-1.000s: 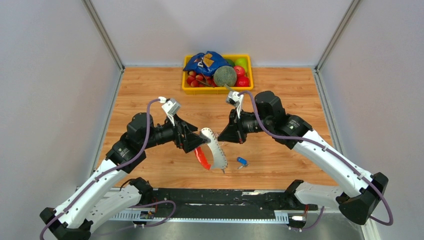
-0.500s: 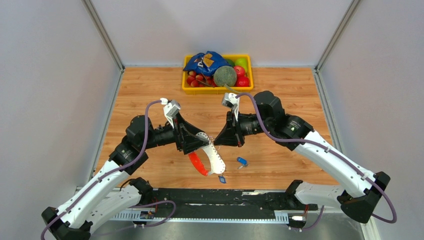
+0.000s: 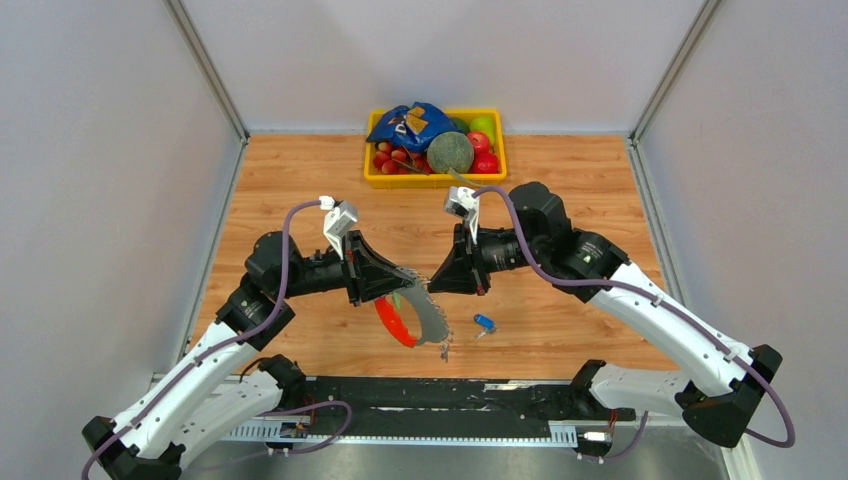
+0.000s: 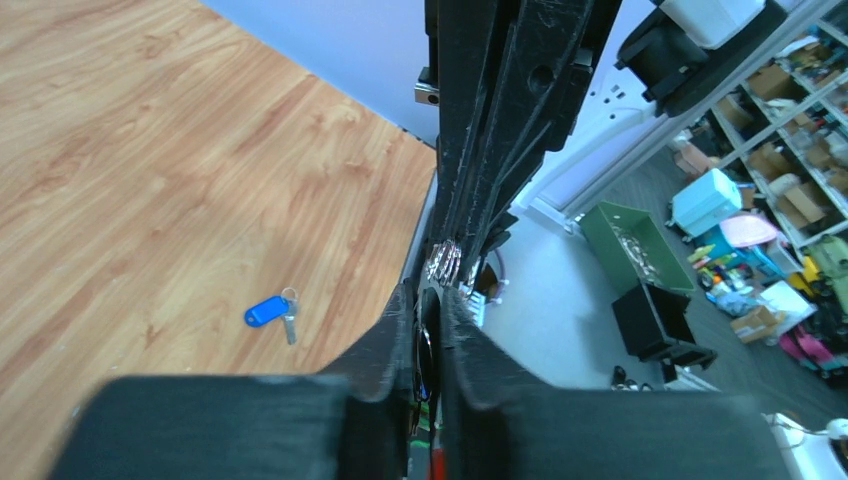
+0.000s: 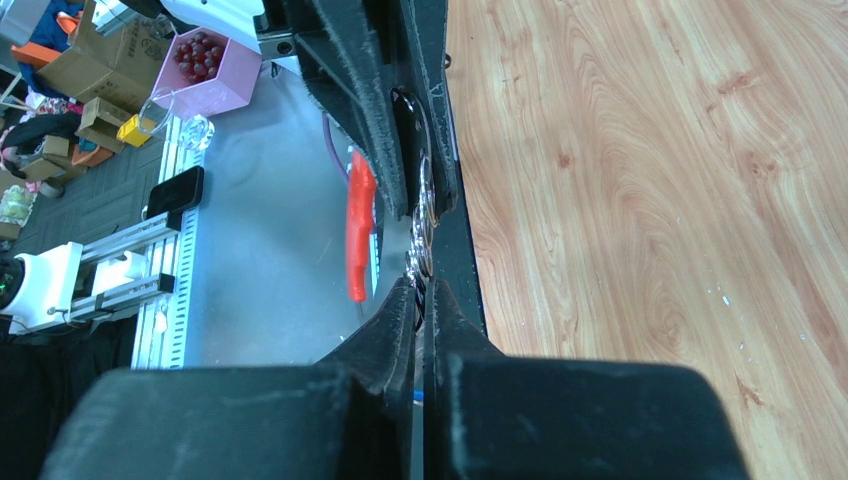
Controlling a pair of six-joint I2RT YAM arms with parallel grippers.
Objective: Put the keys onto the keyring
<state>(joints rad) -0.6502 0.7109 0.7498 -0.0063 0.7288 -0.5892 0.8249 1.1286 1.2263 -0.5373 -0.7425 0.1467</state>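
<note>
Wooden desk (image 3: pixel 300 180) from above: left pincer (image 3: pixel 410 288) pinching the keyring (image 3: pixel 397 322) in mid-air near centre, right pincer (image 3: pixel 432 283) pressed together just beside it, one blue key (image 3: pixel 484 323) lying right of them.

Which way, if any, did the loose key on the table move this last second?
No. The key sits equally far from the table's near edge as before.

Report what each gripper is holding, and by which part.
Left gripper and right gripper both pinch the keyring at its upper metal end.
</note>
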